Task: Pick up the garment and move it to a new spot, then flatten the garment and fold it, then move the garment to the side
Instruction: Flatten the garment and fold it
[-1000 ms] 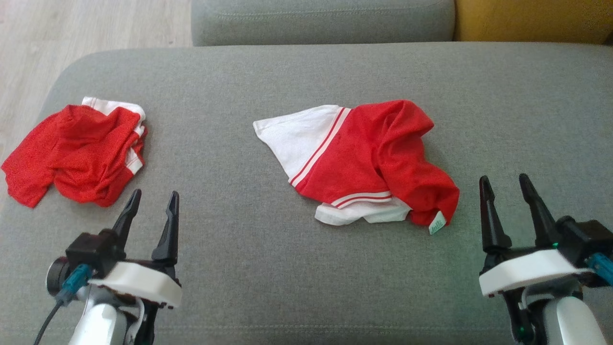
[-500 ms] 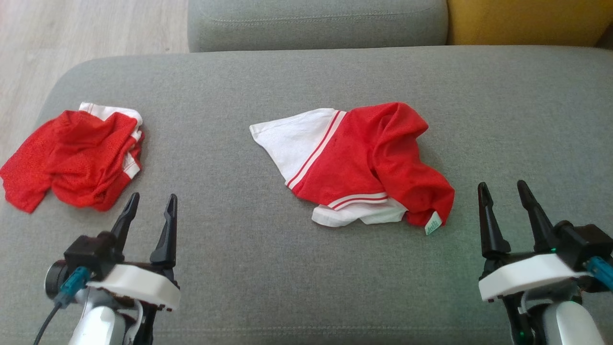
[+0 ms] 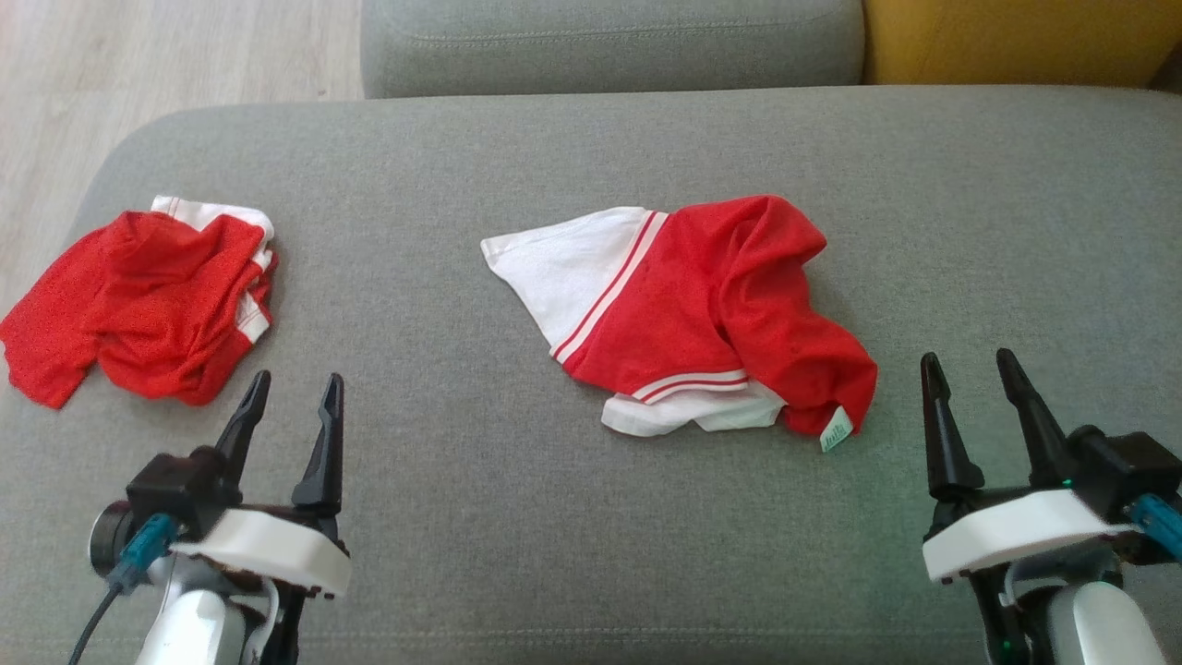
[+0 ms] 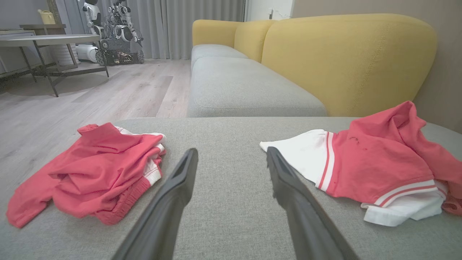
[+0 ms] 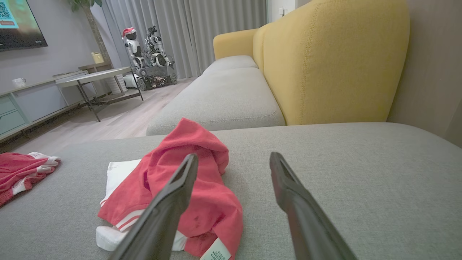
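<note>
Head view: my left pincer [image 3: 298,377] sits at the lower left and my right pincer [image 3: 966,356] at the lower right, both above the grey sofa seat cushion [image 3: 462,517]. Each pincer has its two dark fingers spread wide apart and grips nothing. The red-and-white garment [image 3: 702,314] lies crumpled near the centre of the cushion, between the two pincers and farther from me, touching neither. Its white portion with red stripes points toward my left. Its red portion is bunched toward my right, with a small white label [image 3: 837,430] at the near right corner. A second red garment [image 3: 138,305] lies rumpled near the cushion's left edge, just beyond my left pincer and well apart from the first. Right wrist view places the red-and-white garment ahead and to the left of my right fingers. Yellow backrests [image 4: 343,61] stand behind the grey seats, and pale wood flooring [image 3: 138,55] lies beyond the cushion's left end.
</note>
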